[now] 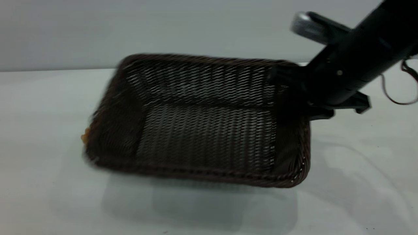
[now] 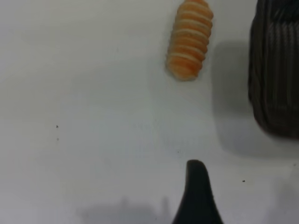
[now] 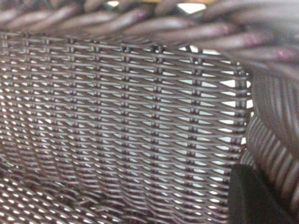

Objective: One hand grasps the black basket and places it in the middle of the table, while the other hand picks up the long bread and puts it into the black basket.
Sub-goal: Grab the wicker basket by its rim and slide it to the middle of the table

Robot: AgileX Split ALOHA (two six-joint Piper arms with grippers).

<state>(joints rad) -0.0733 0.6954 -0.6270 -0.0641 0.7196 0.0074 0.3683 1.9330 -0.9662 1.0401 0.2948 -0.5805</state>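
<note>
A: Basket first — the black basket [image 1: 202, 120] sits mid-frame in the exterior view, tilted, its shadow spread on the table [image 1: 359, 182] beneath it, so it looks lifted clear at the near edge.

B: And the right gripper [image 1: 294, 91] is at its 3 o'clock rim, fingers closed over the braided edge. From the right wrist view you get weave filling the shot and one black finger [image 3: 254, 196] against the basket wall.

A: Any writing, any labels?

B: None I can read. Pale grey-white tabletop, a few tiny dark specks, plain grey wall [image 1: 130, 29] behind.

A: Where's the long bread [image 2: 189, 39]?

B: Flat on the table, just outside the basket's 9 o'clock end. In the exterior view only an orange sliver [image 1: 85, 135] peeks past that end; the basket hides the rest.

A: Left gripper [image 2: 198, 196]?

B: Only one dark fingertip shows in the left wrist view, above bare table, well apart from the bread. How wide it's open, I can't tell. A cable [image 1: 403, 88] loops off the right arm [image 1: 365, 55] at 3 o'clock.
</note>
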